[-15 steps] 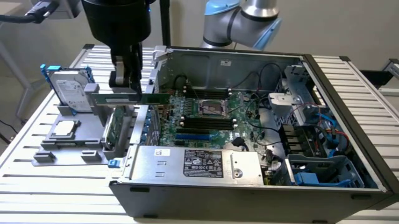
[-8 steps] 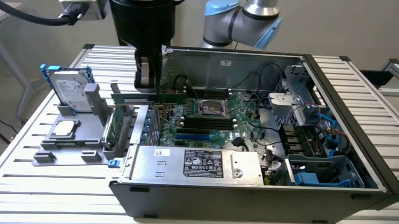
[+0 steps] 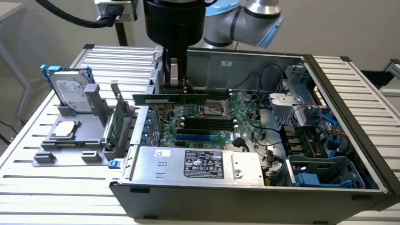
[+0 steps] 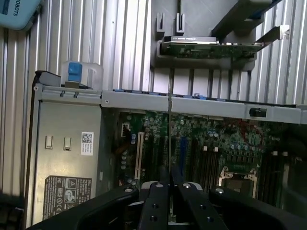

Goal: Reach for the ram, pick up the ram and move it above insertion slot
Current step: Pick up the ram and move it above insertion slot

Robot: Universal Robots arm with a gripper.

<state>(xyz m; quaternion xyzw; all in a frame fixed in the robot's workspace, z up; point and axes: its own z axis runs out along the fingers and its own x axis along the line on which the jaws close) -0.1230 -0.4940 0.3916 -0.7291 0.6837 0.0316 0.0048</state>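
The ram [image 3: 170, 99] is a long thin green stick held level in the air above the open computer case's motherboard [image 3: 212, 117]. My gripper [image 3: 177, 90] is shut on its upper edge near the middle. Below it, slightly toward the exterior view's right, lie the black insertion slots [image 3: 206, 124]. In the wrist view the ram [image 4: 170, 124] appears edge-on as a thin dark line running out from between my gripper's [image 4: 170, 191] black fingers [image 4: 156, 206]. It hangs over the board beside the slots [image 4: 207, 165].
A grey fixture [image 3: 47, 157] on the exterior view's left holds a hard drive [image 3: 70, 89], a CPU [image 3: 65, 130] and a wider expansion card [image 3: 115, 123] [image 4: 211, 48]. The power supply [image 3: 200, 164] [image 4: 67, 158] sits at the case front. Cables [image 3: 269, 108] and a drive cage [image 3: 325, 171] crowd the right side.
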